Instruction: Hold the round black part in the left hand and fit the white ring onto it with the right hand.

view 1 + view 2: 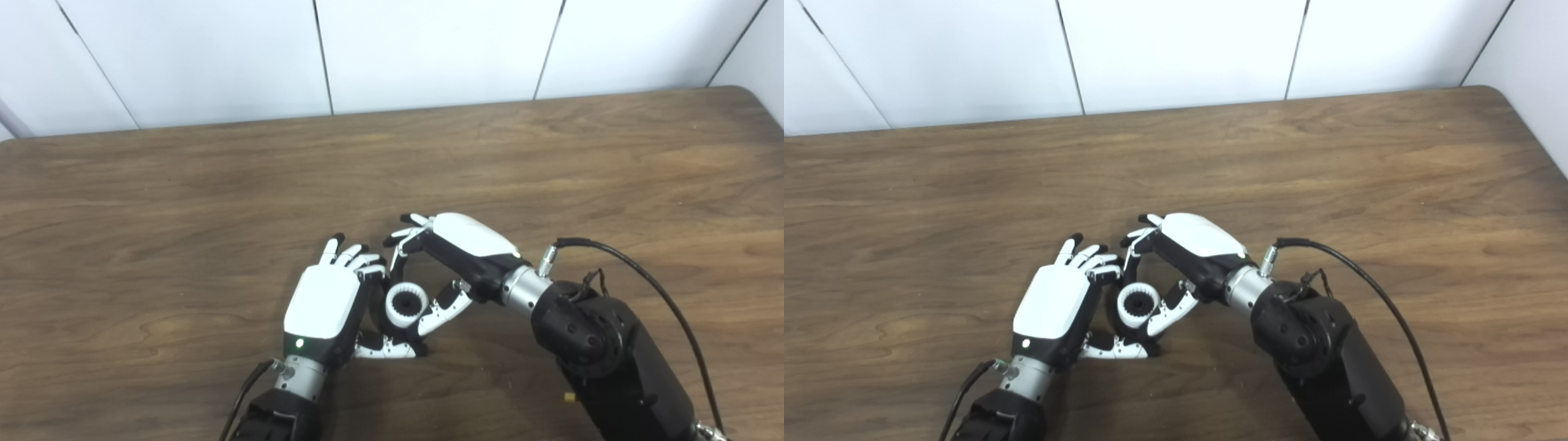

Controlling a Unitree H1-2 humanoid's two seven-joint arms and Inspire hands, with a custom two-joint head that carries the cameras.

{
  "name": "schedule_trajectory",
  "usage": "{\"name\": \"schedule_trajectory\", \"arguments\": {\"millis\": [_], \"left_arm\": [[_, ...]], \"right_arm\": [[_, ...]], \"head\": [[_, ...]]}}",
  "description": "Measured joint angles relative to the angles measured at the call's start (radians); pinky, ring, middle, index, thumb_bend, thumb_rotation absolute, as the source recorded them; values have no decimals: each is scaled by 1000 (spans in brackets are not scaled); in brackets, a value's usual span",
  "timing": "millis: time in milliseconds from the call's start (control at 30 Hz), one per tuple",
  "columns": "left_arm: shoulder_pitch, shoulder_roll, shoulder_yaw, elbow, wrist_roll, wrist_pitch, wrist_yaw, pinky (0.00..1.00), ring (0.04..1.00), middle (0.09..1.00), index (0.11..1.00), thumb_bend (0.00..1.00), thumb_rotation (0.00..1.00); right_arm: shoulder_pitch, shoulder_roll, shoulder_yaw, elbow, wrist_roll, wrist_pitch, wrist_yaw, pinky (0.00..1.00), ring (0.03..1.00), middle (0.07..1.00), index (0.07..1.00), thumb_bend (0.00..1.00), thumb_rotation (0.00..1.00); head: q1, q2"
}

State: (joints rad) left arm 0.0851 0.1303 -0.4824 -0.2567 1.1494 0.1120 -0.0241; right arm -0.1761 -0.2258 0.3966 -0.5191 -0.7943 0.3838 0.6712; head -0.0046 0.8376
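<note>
The white ring (405, 304) has a toothed inner edge, and the round black part (405, 302) shows dark in its centre. Both sit low over the table between my two hands. My left hand (323, 304) is at the ring's left, palm toward it. Its thumb (386, 350) reaches under, a curled finger (372, 273) rests at the top, and the other fingers point away. My right hand (1195, 240) comes in from the right; its thumb (446, 309) presses the ring's right side and its fingers (401, 242) arch over it. The black part's lower body is mostly hidden.
The brown wooden table (184, 184) stretches wide on all sides, with its far edge against a white panelled wall (429, 49). A black cable (649, 288) loops off my right forearm. The table's right corner (1513, 104) is rounded.
</note>
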Motion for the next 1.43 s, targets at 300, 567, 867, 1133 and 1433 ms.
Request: {"name": "schedule_trajectory", "arguments": {"millis": [300, 567, 867, 1133, 1433], "left_arm": [[-1, -1, 0, 1, -1, 0, 0, 1000, 875, 772, 483, 525, 58], [-1, 0, 0, 1, -2, 0, 0, 1000, 874, 770, 483, 525, 58], [-1, 0, 0, 2, -3, -1, 0, 1000, 876, 772, 484, 525, 59], [-1, 2, 1, 2, -3, -2, 1, 1000, 873, 770, 483, 525, 60], [-1, 3, 4, 3, -5, -5, 1, 1000, 874, 772, 484, 525, 59]], "right_arm": [[1, -4, 3, 2, -2, -10, -6, 1000, 972, 869, 556, 802, 159], [1, -7, 1, 2, 0, -11, -6, 1000, 999, 916, 613, 1000, 173], [-7, -15, -7, 1, -10, -10, -4, 1000, 1000, 954, 623, 1000, 190], [-19, -34, -33, -14, -21, 20, 26, 1000, 1000, 962, 678, 1000, 180], [-60, -104, -115, -62, -12, 63, 85, 1000, 1000, 948, 712, 1000, 185]], "head": [[-3, -2], [-5, -2], [-8, -3], [-12, -5], [-18, -12]]}}
